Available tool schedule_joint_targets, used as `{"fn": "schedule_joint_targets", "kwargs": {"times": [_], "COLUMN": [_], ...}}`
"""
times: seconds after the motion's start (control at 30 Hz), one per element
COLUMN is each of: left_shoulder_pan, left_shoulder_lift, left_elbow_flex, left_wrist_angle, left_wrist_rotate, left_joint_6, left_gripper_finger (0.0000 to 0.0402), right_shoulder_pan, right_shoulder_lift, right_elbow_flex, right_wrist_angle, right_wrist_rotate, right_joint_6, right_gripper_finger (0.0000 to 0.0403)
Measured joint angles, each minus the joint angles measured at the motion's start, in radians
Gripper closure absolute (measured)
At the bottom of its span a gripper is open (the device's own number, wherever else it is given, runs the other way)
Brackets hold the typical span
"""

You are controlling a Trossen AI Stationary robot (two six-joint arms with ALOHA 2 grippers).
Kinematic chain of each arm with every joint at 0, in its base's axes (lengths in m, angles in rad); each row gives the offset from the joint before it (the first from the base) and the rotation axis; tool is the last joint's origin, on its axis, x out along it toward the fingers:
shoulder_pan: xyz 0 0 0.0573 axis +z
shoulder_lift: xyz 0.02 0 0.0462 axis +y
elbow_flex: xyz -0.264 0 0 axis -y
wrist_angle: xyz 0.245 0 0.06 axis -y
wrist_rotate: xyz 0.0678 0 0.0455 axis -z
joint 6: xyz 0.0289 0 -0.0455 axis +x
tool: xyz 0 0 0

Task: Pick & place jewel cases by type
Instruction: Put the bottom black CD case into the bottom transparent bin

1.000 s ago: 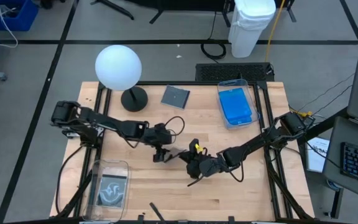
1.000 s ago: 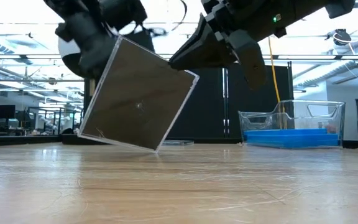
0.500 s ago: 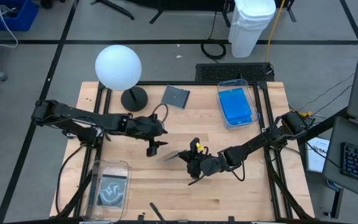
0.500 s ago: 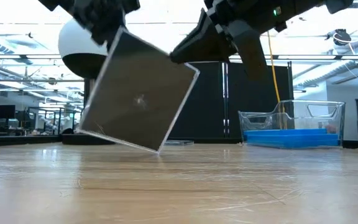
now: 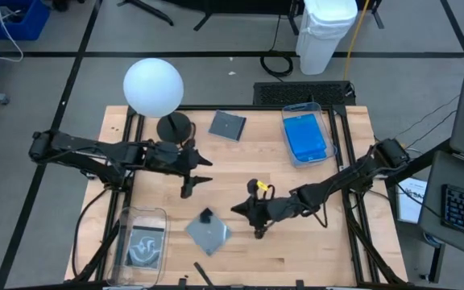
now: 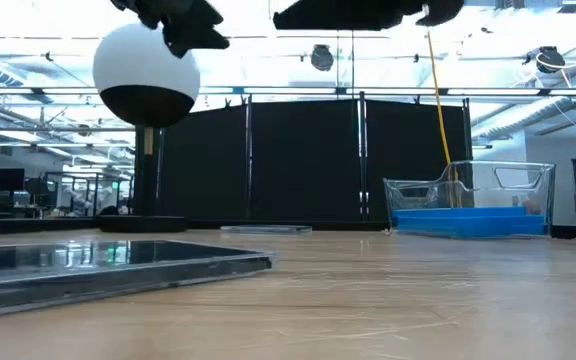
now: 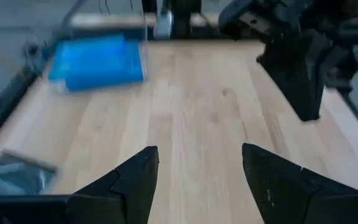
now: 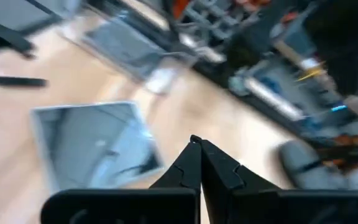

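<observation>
dropped: grey jewel case (image 5: 208, 232) now flat, corners diamond-wise | left end effector (image 5: 190, 182) open | right end effector (image 5: 256, 221) closed, empty

A pale wooden table (image 5: 296, 242) stands on a grey floor (image 5: 216, 72) crossed by black lines. A white bin (image 5: 325, 34) sits at about one o'clock from it, blue crates (image 5: 10, 20) at eleven. Beyond, black curtain panels (image 6: 303, 160) hang under bright ceiling lights (image 6: 268, 60).
</observation>
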Motion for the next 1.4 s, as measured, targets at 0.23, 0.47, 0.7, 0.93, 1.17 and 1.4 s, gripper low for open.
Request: {"fn": "schedule_joint_targets", "kwargs": {"times": [0.23, 0.47, 0.7, 0.93, 1.17, 1.4], "left_shoulder_pan": [-0.012, -0.089, -0.209, -0.29, -0.315, -0.315], "left_shoulder_lift": [0.051, 0.204, 0.355, 0.4, 0.443, 0.463], "left_elbow_flex": [-0.001, -0.096, -0.12, -0.119, -0.114, -0.116], "left_wrist_angle": [-0.159, -0.178, -0.309, -0.331, -0.298, -0.261], "left_wrist_rotate": [0.002, 0.155, 0.169, 0.159, 0.156, 0.161], "left_joint_6": [-0.103, -0.241, -0.314, -0.38, -0.458, -0.533], "left_gripper_finger": [0.0165, 0.0165, 0.0165, 0.0165, 0.0165, 0.0165], "right_shoulder_pan": [0.001, 0.016, 0.016, 0.016, 0.003, 0.02], "right_shoulder_lift": [0.111, 0.213, 0.298, 0.332, 0.333, 0.33], "right_elbow_flex": [-0.015, -0.015, -0.015, -0.014, -0.015, -0.013], "right_wrist_angle": [0.036, 0.101, 0.101, 0.119, 0.085, 0.016], "right_wrist_rotate": [-0.334, -0.458, -0.412, -0.239, -0.172, -0.25], "right_joint_6": [0.153, 0.26, 0.157, 0.055, -0.033, 0.056], "right_gripper_finger": [0.0401, 0.0402, 0.0324, 0.0192, 0.0153, 0.0164]}}
